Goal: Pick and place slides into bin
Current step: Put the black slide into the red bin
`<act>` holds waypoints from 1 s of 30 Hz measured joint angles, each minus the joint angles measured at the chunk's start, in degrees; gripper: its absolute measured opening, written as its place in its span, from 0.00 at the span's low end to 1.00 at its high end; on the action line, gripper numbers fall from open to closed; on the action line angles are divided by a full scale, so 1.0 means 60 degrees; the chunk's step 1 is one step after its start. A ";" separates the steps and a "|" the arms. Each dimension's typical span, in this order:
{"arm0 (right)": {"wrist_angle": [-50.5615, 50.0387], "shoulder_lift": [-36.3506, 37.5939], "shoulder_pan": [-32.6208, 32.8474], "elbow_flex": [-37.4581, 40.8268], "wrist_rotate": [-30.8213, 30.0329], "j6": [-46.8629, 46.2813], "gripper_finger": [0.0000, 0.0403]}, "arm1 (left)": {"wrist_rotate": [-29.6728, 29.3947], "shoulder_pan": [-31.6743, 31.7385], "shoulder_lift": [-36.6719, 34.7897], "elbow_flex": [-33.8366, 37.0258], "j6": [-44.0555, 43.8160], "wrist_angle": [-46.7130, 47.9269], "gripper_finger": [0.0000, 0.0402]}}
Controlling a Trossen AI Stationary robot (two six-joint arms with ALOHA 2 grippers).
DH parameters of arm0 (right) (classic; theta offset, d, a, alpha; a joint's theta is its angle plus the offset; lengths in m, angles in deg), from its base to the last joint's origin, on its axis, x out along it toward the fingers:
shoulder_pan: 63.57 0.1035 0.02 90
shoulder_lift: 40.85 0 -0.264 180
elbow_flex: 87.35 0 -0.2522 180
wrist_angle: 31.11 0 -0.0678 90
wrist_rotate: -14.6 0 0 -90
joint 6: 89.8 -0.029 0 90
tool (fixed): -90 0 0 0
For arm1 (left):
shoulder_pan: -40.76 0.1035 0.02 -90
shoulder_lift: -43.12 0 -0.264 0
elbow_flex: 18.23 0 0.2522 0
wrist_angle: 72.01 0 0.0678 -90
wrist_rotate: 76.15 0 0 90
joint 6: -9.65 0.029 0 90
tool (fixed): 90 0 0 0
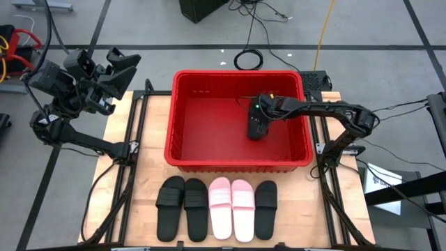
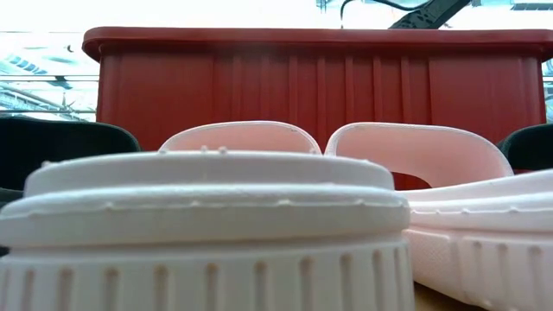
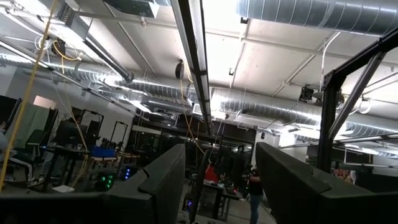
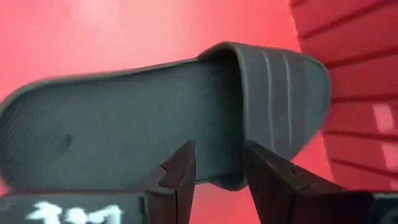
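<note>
A black slide (image 1: 258, 131) lies in the red bin (image 1: 237, 73), toward its right side, footbed up in the right wrist view (image 4: 124, 118). My right gripper (image 1: 258, 117) reaches into the bin from the table's right and stands over it. Its fingers are apart (image 4: 219, 149) above the slide's side edge beside the strap (image 4: 280, 93). Five slides lie soles down in a row in front of the bin: two black (image 1: 182, 208), two pink (image 1: 231, 208) and one black (image 1: 265, 208). My left gripper (image 1: 118, 66) is open and raised beyond the table's far left corner.
The bin's ribbed near wall (image 2: 311, 78) rises right behind the row of slides. The pink pair (image 2: 216, 225) fills the low view, with black slides (image 2: 52, 147) at both edges. Bare wood lies left and right of the row. Cables lie on the floor beyond the table.
</note>
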 joint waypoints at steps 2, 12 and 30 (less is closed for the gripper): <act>-0.0010 -0.0001 0.0011 0.0091 -0.0324 -0.0084 0.31 | 0.0000 0.0000 0.0000 0.0000 -0.0012 0.0017 0.50; 0.0196 -0.0018 0.0000 0.0135 -0.0116 -0.0400 0.31 | -0.0004 0.0000 0.0000 0.0000 -0.0009 0.0023 0.50; 0.0076 0.0245 0.0085 0.0142 -0.0333 -0.0300 0.31 | -0.0004 0.0000 0.0000 0.0000 0.0040 0.0026 0.50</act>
